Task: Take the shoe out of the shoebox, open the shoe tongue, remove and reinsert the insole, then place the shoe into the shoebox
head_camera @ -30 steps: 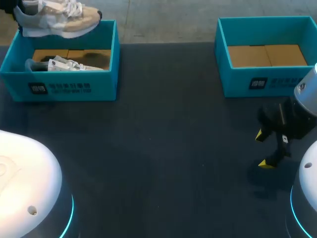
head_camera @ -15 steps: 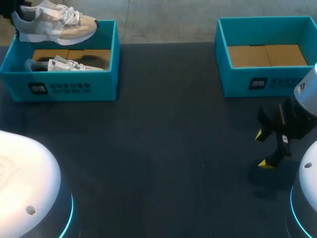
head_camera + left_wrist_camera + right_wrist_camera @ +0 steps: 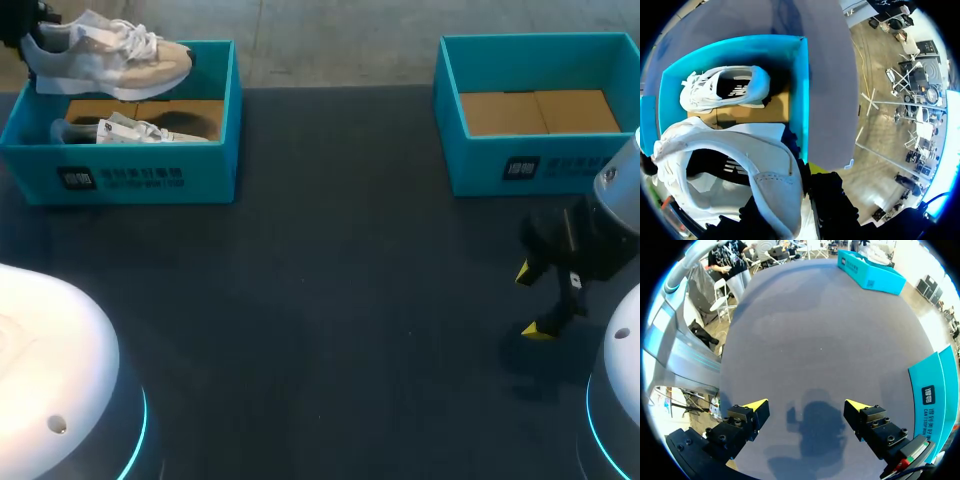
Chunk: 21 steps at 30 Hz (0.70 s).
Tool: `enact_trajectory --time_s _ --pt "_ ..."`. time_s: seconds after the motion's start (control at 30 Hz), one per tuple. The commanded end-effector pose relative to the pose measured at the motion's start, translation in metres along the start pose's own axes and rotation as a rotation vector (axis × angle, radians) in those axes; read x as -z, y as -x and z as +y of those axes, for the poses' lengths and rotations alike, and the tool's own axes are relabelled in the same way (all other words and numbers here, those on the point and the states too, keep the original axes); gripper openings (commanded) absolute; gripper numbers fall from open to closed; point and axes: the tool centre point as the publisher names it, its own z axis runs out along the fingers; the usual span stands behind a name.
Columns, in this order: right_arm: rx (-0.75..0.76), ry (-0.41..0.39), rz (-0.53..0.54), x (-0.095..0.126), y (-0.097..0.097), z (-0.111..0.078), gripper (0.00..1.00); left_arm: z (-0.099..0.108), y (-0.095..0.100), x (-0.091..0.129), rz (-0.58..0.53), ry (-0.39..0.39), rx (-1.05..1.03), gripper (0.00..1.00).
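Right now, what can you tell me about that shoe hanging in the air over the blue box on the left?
The lifted shoe is a white and beige lace-up sneaker with a thick pale sole and white laces. It hangs roughly level over the far rim of the teal shoebox, toe toward the table's middle, apparently clear of the box and of the second shoe lying inside. The left arm's fingers grip its heel end. The wrist view looks into its dark opening.
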Motion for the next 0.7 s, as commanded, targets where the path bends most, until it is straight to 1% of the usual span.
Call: enact_trajectory --time_s 0.03,0.17,0.47,0.7 --pt "0.0 0.0 -0.003 0.0 -0.002 0.0 1.0 0.009 0.004 -0.01 0.005 -0.018 0.007 0.0" --pt "0.0 0.0 -0.003 0.0 -0.002 0.0 1.0 0.01 0.008 -0.012 0.003 -0.022 -0.001 0.0" --pt "0.0 0.0 -0.003 0.0 -0.002 0.0 1.0 0.009 0.022 -0.017 0.004 -0.021 -0.023 0.0" --pt "0.0 0.0 -0.003 0.0 -0.002 0.0 1.0 0.008 0.027 -0.024 0.019 -0.033 -0.022 0.0"
